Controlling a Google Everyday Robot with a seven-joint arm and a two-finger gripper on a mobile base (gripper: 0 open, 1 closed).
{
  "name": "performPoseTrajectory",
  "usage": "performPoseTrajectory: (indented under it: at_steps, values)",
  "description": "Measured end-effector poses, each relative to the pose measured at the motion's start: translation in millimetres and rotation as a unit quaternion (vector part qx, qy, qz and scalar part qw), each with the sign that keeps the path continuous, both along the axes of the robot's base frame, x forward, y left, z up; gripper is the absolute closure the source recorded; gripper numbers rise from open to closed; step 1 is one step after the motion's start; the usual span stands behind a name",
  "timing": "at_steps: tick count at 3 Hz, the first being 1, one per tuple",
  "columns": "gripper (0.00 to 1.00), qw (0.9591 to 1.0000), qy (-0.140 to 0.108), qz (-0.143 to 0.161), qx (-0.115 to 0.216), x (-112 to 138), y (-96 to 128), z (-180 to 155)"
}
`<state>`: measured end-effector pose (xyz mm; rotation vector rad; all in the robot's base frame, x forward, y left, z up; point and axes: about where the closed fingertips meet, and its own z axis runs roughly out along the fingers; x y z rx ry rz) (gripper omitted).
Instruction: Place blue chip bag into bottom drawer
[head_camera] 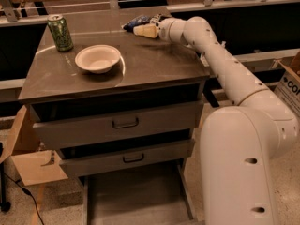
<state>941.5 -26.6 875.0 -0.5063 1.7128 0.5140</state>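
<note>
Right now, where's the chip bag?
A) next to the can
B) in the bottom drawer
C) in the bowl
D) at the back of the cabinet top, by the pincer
D: the chip bag lies at the far edge of the top, right at the pincer.

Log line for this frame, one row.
stage: pick | gripper: at blue chip bag, rear of cabinet top | bottom drawer: open
</note>
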Motion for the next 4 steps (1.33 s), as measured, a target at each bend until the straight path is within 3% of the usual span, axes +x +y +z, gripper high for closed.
performPoseTrajectory:
  at_steps: [2,3,4]
  values:
    - [0.62,0.9998,0.009,-0.015,-0.012,8.4,-3.6,-3.2]
    - [0.85,0.9992,0.016,-0.026,-0.024,4.3,-14.2,-4.5]
    - [1.0,0.9986,0.018,-0.036,-0.033,-16.6,-38.0,5.8]
